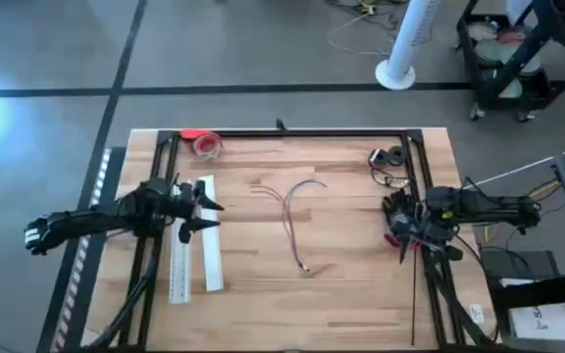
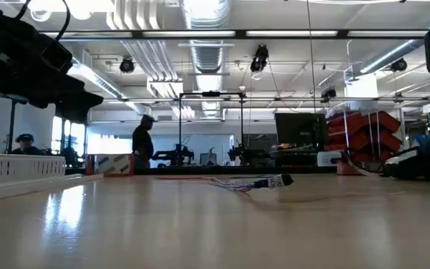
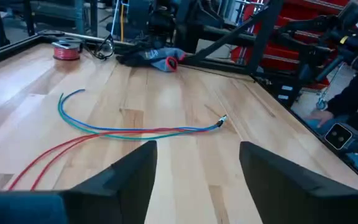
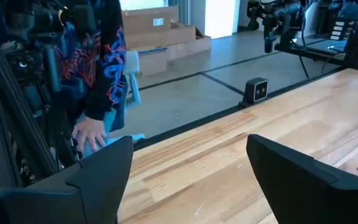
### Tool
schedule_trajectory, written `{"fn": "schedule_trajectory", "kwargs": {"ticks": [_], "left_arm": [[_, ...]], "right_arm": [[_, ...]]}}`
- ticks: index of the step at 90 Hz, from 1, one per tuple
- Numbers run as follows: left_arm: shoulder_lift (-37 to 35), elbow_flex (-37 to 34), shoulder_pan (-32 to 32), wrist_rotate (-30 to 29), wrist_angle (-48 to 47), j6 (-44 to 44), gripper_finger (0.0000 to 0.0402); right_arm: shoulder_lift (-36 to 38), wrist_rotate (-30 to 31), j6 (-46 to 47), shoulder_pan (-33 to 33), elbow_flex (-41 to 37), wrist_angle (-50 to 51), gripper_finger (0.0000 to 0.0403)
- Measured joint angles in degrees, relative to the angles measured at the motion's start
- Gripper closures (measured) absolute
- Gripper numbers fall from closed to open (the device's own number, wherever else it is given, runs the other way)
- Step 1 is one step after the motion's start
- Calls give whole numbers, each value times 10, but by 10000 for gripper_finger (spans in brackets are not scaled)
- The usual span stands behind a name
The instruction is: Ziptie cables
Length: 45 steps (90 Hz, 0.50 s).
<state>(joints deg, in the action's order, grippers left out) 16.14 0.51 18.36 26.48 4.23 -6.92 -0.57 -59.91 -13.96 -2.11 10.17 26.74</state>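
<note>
High view: the pale wooden desk (image 1: 341, 284) carries the cables (image 1: 292, 211), a loose bundle of very thin reddish and pale wires, near its middle. They fan out toward the far edge and run together toward the near edge, ending in a tiny connector (image 1: 306, 269). Nothing touches them.

My left pincer (image 1: 204, 214) hangs over the left part of the desk, fingers spread wide, pointing toward the middle. It sits above two long white flat strips (image 1: 194, 263) lying side by side along the left edge. It is well apart from the cables.

My right pincer (image 1: 396, 224) hangs at the right edge, also aimed inward and well apart from the cables. Right wrist view: its two dark fingers (image 4: 98, 171) stand wide apart with only bare desk between them; a person's hand (image 4: 91, 134) and a patterned sleeve show beyond the desk's edge.

Left wrist view: the wires read as red, green and blue strands (image 3: 135, 130) lying flat ahead of my open fingers (image 3: 129, 177), connector tip toward the right side of the desk.

A red spool of tape or wire (image 1: 206, 144) sits at the far left corner. A small dark clutter of parts (image 1: 390, 159) sits at the far right corner.

Low view: the connector end (image 2: 271, 181) lies flat on the desk; a person stands far off in the room.
</note>
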Motion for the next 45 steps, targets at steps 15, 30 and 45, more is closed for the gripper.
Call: {"fn": "schedule_trajectory", "kwargs": {"ticks": [15,30,45], "left_arm": [[0,0,0,0,0,0,184],[0,0,0,0,0,0,184],[0,0,0,0,0,0,184]], "right_arm": [[0,0,0,0,0,0,94],[0,0,0,0,0,0,98],[0,0,0,0,0,0,94]]}}
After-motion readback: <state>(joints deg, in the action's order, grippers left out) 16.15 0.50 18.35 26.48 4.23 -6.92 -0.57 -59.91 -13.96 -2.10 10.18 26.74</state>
